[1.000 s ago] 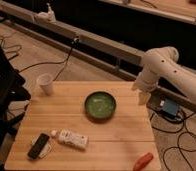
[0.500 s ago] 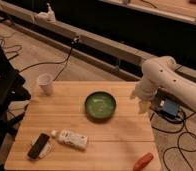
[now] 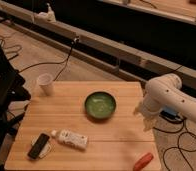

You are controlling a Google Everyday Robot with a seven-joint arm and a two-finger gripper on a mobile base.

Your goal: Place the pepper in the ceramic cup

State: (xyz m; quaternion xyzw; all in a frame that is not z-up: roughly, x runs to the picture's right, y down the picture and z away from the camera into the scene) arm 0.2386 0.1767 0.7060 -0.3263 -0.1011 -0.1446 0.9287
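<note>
The red-orange pepper (image 3: 143, 161) lies on the wooden table (image 3: 116, 135) near its front right corner. The white ceramic cup (image 3: 46, 84) stands upright at the table's far left corner. My gripper (image 3: 146, 119) hangs from the white arm (image 3: 167, 94) over the table's right edge, above and behind the pepper and far from the cup. It holds nothing that I can see.
A dark green bowl (image 3: 100, 105) sits mid-table. A white bottle (image 3: 70, 138) lies on its side at front left, next to a black phone-like object (image 3: 39, 145). Cables run over the floor around the table. A dark chair or stand (image 3: 3, 95) is at the left.
The arm has swung down and toward the front along the table's right edge, bringing the gripper closer to the pepper. The objects on the table have not moved.
</note>
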